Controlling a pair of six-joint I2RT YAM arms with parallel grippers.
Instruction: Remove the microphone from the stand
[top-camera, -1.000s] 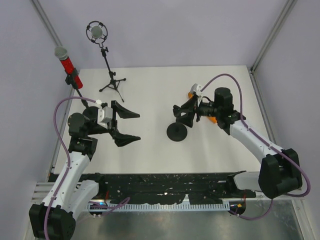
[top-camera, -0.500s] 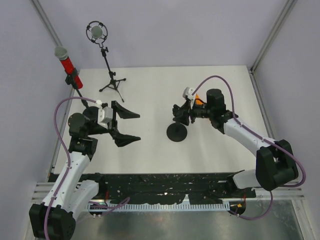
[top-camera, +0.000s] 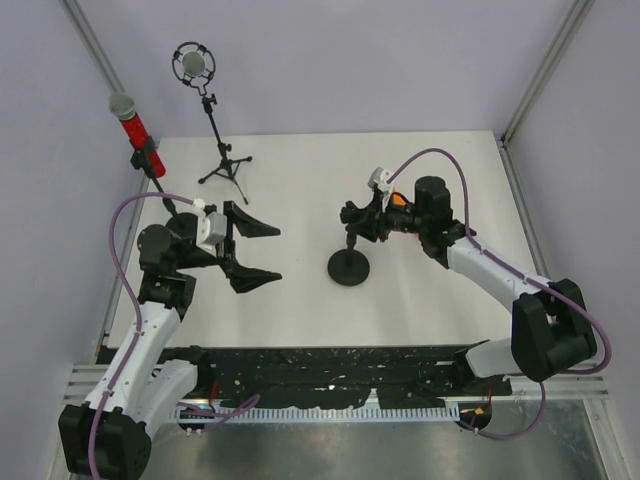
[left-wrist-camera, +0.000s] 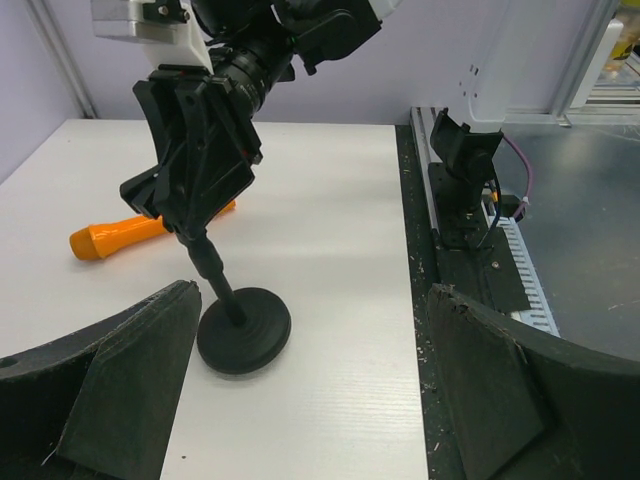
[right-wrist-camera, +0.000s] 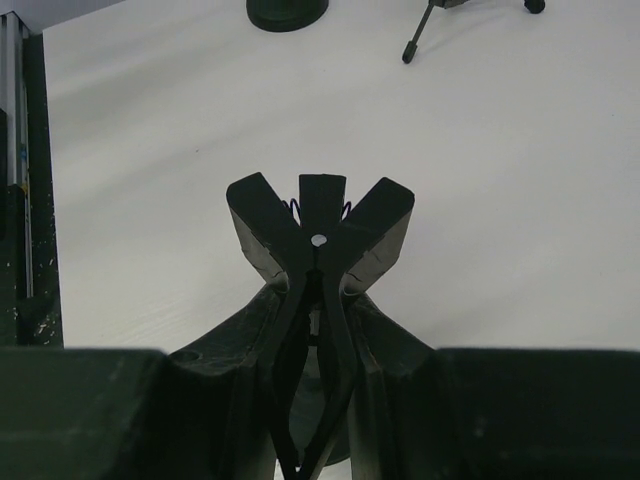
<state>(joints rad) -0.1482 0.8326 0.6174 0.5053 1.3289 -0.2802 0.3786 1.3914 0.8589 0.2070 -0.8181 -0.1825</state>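
Right wrist view: my right gripper (right-wrist-camera: 318, 300) is clamped on the clip (right-wrist-camera: 318, 215) of the stand (left-wrist-camera: 245, 335); I'd squeeze gently and hold it upright. Left gripper (top-camera: 265, 254) gapes idle. Beyond, the orange microphone (left-wrist-camera: 110, 235) lies on the surface (left-wrist-camera: 330, 200), apparently already free.

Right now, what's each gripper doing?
Left gripper: open, empty.
Right gripper: shut on the stand's clip.

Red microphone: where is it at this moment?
In the top external view the red microphone is at the far left, clipped in a black stand behind the left tool, just left of the tripod stand.
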